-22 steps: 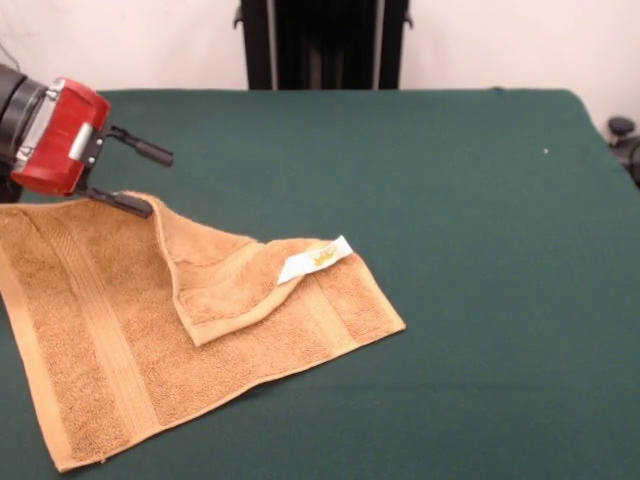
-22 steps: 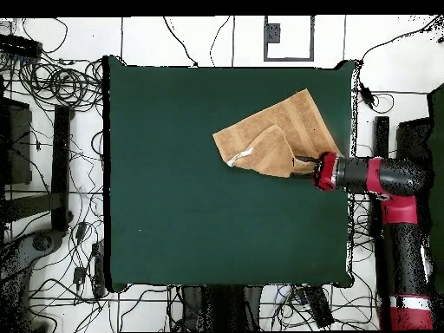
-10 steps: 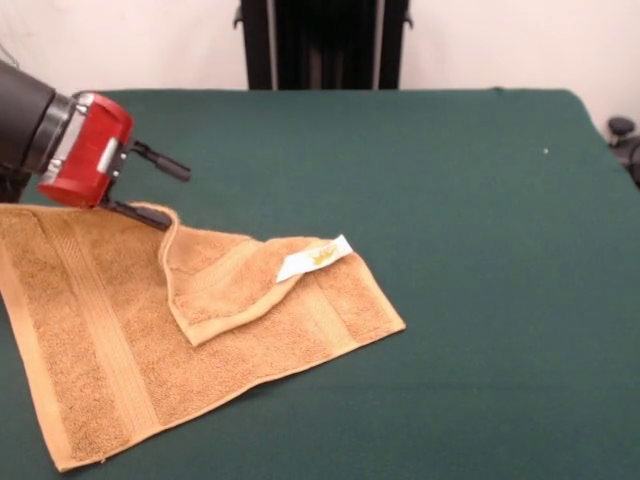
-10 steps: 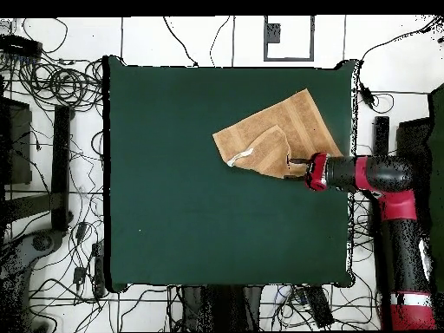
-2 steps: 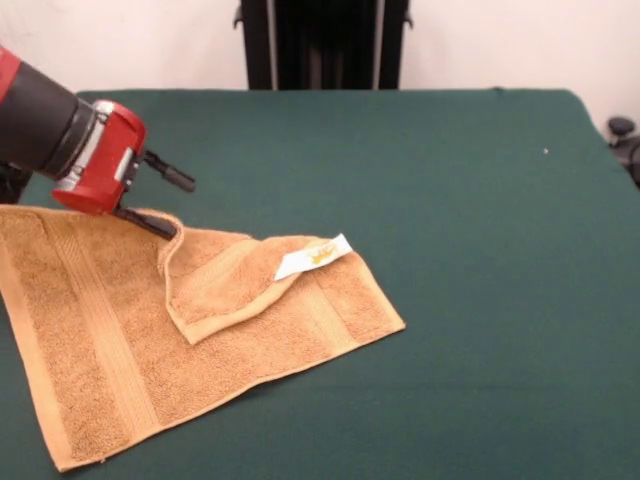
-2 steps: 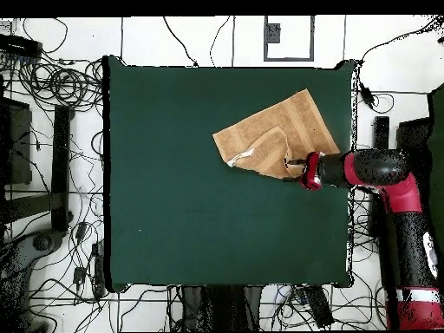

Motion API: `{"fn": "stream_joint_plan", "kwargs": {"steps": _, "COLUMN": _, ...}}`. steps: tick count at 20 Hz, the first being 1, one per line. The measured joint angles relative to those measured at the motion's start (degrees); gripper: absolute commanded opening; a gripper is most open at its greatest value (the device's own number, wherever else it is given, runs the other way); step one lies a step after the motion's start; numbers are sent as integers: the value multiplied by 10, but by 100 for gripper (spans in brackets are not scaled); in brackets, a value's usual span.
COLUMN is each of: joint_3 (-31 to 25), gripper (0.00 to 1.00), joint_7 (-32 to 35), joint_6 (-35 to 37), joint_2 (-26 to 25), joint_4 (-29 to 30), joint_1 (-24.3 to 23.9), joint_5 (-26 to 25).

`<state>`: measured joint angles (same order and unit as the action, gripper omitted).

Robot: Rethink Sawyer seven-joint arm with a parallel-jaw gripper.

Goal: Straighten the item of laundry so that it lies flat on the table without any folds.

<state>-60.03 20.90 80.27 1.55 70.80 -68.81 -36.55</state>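
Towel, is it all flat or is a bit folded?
Partly folded. One corner of the towel is flipped over onto its middle, showing the white tag. The rest lies spread on the green table.

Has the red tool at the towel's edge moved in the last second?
Yes. In the front view the tool has slid rightward along the towel's far edge, nearer the white tag.

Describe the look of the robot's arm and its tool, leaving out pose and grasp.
The arm is a thick black cylinder ending in a glossy red cap with a silver band. The tool has two thin black rod-like fingers. From overhead, the arm alternates red and black segments, with white markings.
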Motion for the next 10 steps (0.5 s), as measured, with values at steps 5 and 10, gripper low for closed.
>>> {"fn": "stream_joint_plan", "kwargs": {"steps": 5, "joint_3": 30, "gripper": 100, "joint_7": 0, "joint_6": 0, "joint_2": 31, "joint_4": -9, "joint_1": 33, "joint_5": -35}}
{"fn": "stream_joint_plan", "kwargs": {"steps": 10, "joint_3": 63, "gripper": 100, "joint_7": 0, "joint_6": 0, "joint_2": 67, "joint_4": -16, "joint_1": 69, "joint_5": -62}}
